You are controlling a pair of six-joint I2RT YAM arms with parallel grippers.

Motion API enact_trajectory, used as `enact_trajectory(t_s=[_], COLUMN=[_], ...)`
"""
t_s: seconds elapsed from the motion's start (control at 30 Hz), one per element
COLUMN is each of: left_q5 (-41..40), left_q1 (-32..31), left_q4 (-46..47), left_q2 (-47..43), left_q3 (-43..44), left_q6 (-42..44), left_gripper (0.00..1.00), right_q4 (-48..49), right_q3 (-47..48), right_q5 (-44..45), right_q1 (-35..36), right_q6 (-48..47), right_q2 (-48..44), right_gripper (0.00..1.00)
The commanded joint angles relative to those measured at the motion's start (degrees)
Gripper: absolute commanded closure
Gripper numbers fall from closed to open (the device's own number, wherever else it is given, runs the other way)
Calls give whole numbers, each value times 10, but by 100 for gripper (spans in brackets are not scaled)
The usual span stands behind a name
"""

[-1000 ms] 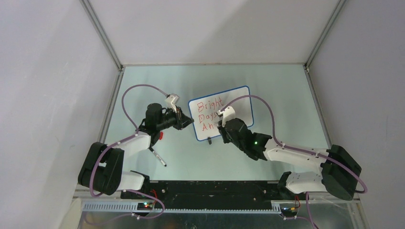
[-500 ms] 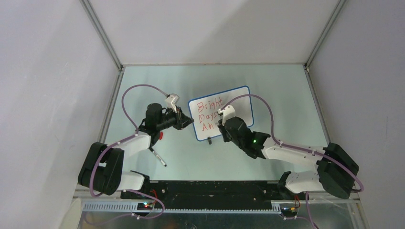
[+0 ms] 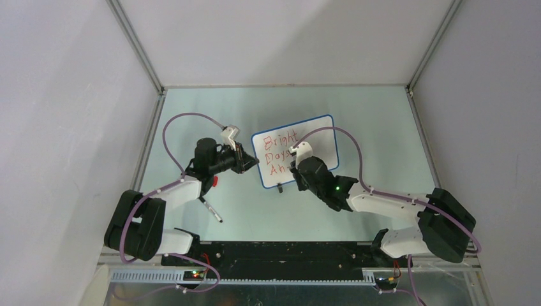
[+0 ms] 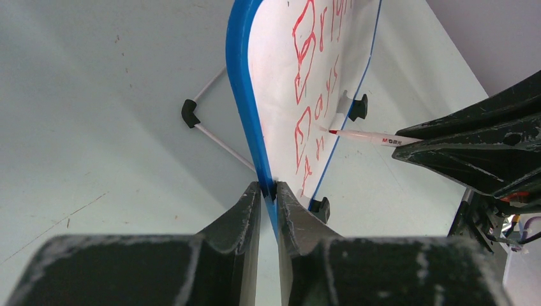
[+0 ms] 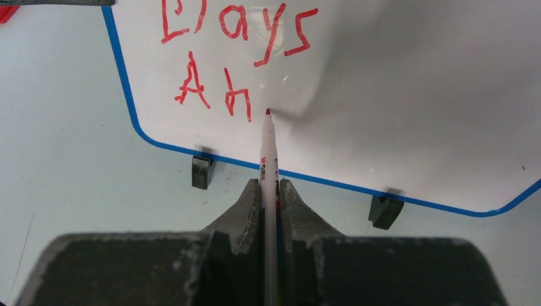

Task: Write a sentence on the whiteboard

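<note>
The whiteboard (image 3: 322, 137) stands leaning on the table (image 3: 383, 127), directly ahead of both pincers. The left gripper (image 4: 268, 188) is clenched on the board's blue side rim, one finger on the face and one on the back. The right gripper (image 5: 269, 185) is clamped tight around a red marker (image 5: 268, 150), whose tip sits just beyond the "h" of the lowest line; I cannot tell whether it actually touches. The board looks like a thin, light, stiff panel with a slick face, so pen pressure would likely tip it or make it skid. The sensible hold is the rim, as here, never the face, where fresh ink would smear. The marker is slim and smooth and could pivot between the jaws, so a mid-barrel grip suits it. By count there are one board, one held marker and two black clip feet (image 5: 201, 172) on the lower edge, either side of the marker tip. The sentence (image 5: 270, 39) runs to three red lines, "Bright", "Days" and "Ah", the last unfinished. One thin pen-like stick (image 3: 212, 210) lies behind the left pincer, beside its arm.
</note>
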Motion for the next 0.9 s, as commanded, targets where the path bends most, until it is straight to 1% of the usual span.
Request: enact_trajectory(t_s=[0.0, 0.4, 0.47, 0.87], left_q5=[1, 0, 1, 1], left_q1=[-5, -5, -5, -6], left_q4=[12, 10, 9, 10], left_q2=[-17, -19, -19, -17], left_q3=[24, 24, 24, 24], left_q6=[13, 14, 15, 14], left_gripper=[82, 82, 82, 82], right_q4=[9, -1, -15, -16], right_q3=[19, 22, 22, 36], right_q5=[6, 16, 16, 9], right_q1=[-6, -22, -24, -30], right_q6=[5, 15, 16, 14], right_q2=[11, 8, 6, 5], right_gripper=[100, 100, 100, 100])
